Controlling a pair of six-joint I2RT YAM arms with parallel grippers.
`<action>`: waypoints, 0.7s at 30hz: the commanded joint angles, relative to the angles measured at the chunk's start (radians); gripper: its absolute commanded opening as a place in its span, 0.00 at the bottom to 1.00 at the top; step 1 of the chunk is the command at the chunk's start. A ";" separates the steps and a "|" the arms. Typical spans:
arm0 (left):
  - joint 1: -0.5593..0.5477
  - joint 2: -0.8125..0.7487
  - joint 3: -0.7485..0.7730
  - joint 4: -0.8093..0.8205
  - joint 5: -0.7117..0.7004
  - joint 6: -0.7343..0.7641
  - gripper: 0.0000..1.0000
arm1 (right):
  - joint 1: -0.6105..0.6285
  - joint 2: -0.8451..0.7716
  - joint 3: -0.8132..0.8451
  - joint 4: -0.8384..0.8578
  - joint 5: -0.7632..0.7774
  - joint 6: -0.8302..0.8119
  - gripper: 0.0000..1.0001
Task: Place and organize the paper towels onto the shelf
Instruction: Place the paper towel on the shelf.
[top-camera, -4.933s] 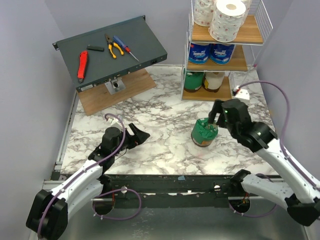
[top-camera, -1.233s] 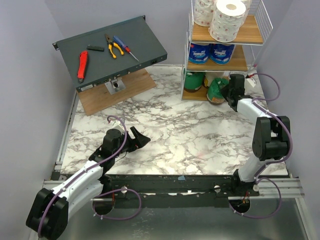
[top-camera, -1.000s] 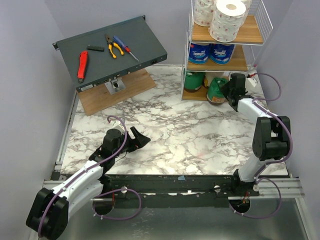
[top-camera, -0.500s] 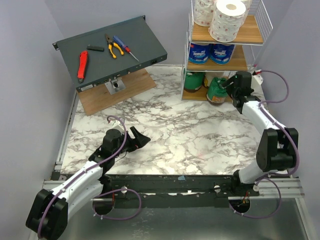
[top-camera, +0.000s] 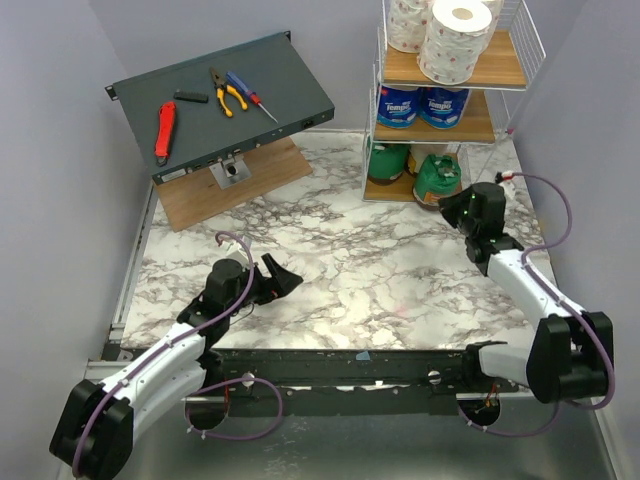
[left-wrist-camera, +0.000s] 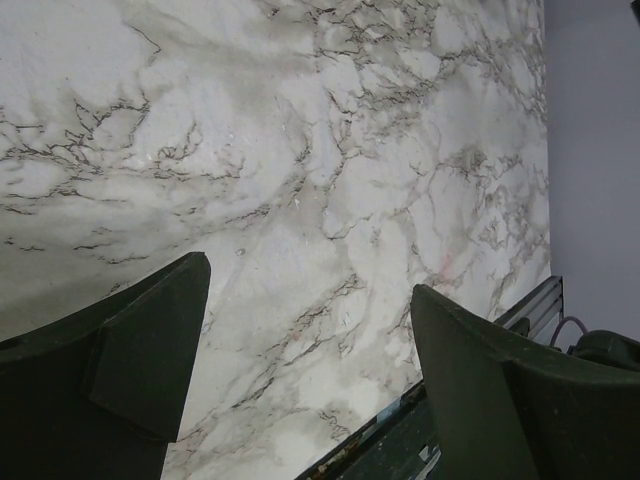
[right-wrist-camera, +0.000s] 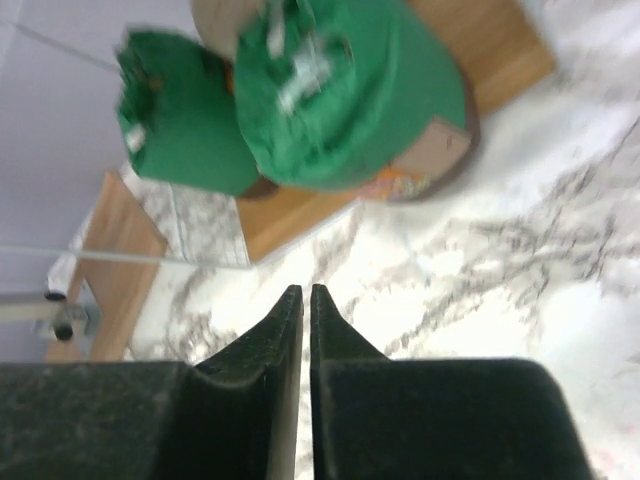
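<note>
Two green brown-ended paper towel rolls (top-camera: 437, 178) counted on bottom board of tall white wire three-tier shelf (top-camera: 503, 62); two blue-and-white wrapped rolls (top-camera: 443, 105) on middle board. Right pincer (right-wrist-camera: 305, 295) clenched, empty, near green rolls; left pincer (left-wrist-camera: 310, 282) released above marble worktop (top-camera: 350, 260).

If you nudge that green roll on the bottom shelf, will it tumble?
Maybe: the green roll sits near the shelf edge. It looks squat, so it probably slides rather than tips. Its crinkly wrapper suggests it's soft and light.

Top external: high, behind the arm bases, looking down toward 12 o'clock over the whole marble table (top-camera: 340, 270). Left wrist: close, skimming bare marble. Right wrist: close on bottom tier of shelf (top-camera: 500, 62) at 1 o'clock; green rolls (right-wrist-camera: 340, 90) shared with top view.
</note>
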 joint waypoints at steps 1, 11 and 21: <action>-0.008 -0.013 0.012 0.008 -0.005 -0.009 0.84 | 0.040 0.072 -0.080 0.121 -0.108 0.031 0.08; -0.011 -0.085 0.010 -0.060 -0.065 -0.012 0.84 | 0.049 0.368 -0.046 0.379 -0.180 0.182 0.03; -0.011 -0.093 0.030 -0.099 -0.100 0.009 0.84 | 0.048 0.534 0.042 0.449 -0.059 0.250 0.03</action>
